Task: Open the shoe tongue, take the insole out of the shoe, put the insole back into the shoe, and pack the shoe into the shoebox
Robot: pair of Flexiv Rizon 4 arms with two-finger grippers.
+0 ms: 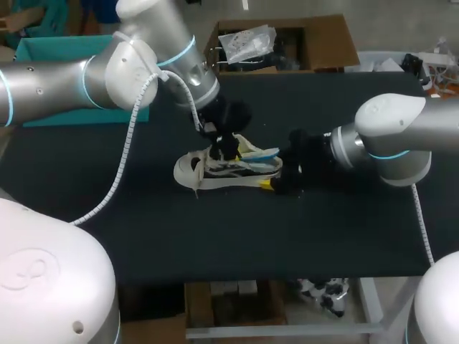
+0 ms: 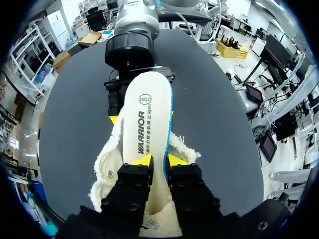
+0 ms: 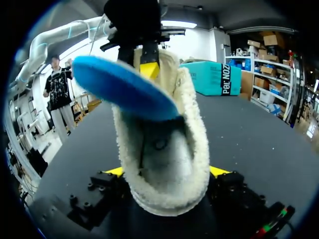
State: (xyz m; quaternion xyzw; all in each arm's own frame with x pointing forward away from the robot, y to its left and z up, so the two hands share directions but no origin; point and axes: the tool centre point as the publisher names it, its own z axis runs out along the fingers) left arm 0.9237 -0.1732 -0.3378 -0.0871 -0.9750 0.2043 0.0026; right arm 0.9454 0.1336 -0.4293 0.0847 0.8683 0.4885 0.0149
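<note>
Left pincer pinches the insole, partly out of the shoe; right pincer clamps the shoe's heel on the worktop.

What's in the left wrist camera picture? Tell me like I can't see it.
The left pincer pinches the middle of a white insole with a blue edge, holding it above a shoe with fluffy cream lining. The shoe sits on a dark table, and the right arm is at the shoe's far end.
</note>
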